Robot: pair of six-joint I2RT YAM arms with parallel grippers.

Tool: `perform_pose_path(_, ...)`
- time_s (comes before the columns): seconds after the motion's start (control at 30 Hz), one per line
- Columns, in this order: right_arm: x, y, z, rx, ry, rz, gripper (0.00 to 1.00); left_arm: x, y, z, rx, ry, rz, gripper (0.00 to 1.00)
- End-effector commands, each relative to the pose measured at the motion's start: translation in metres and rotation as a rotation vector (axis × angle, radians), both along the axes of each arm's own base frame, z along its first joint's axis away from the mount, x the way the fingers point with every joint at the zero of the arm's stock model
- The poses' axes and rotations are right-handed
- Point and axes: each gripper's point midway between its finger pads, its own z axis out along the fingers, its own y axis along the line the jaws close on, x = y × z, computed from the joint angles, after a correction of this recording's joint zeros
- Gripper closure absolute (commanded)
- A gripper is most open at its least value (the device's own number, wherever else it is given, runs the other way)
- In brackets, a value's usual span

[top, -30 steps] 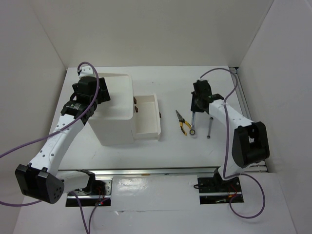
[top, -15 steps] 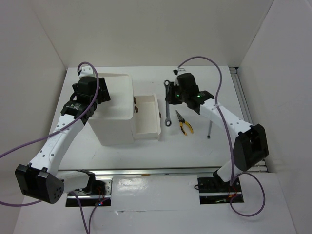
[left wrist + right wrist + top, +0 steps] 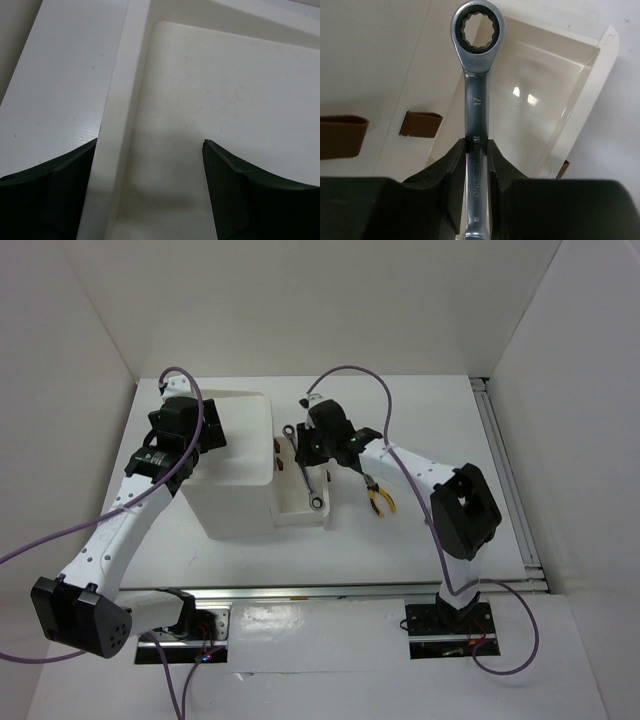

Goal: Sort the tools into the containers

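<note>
Silver ring wrench [image 3: 477, 95] is sitting clamped in my right hand [image 3: 477, 150], hanging over the shallow white slide-out drawer [image 3: 590, 80] at frame centre. My left hand [image 3: 150, 160] is hovering, fingers apart, over the deep white top bin [image 3: 225, 90], upper left.

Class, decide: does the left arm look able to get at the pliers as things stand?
Probably not: the open drawer and the right gripper with its wrench lie between the left gripper and the pliers.
</note>
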Motion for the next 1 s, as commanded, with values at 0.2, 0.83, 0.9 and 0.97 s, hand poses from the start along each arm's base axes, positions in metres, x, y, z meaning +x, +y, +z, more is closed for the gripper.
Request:
perform_pose_path(0.2, 0.027, 0.029, 0.001, -0.032, -0.127, 0.076, 1.00, -0.034, -0.035, -0.080, -0.048, 0.316, -0.155, 0.10)
perform_pose_path(0.83, 0.021, -0.049, 0.034, -0.138, -0.229, -0.177, 0.28, -0.034, -0.035, -0.080, -0.048, 0.316, -0.155, 0.10)
perform_pose_path(0.9, 0.019, -0.086, 0.045, -0.159, -0.231, -0.306, 0.26, -0.034, -0.035, -0.080, -0.048, 0.316, -0.155, 0.10)
perform_pose_path(0.97, 0.015, -0.129, 0.030, -0.203, -0.193, -0.412, 0.25, -0.034, -0.035, -0.080, -0.048, 0.316, -0.155, 0.10)
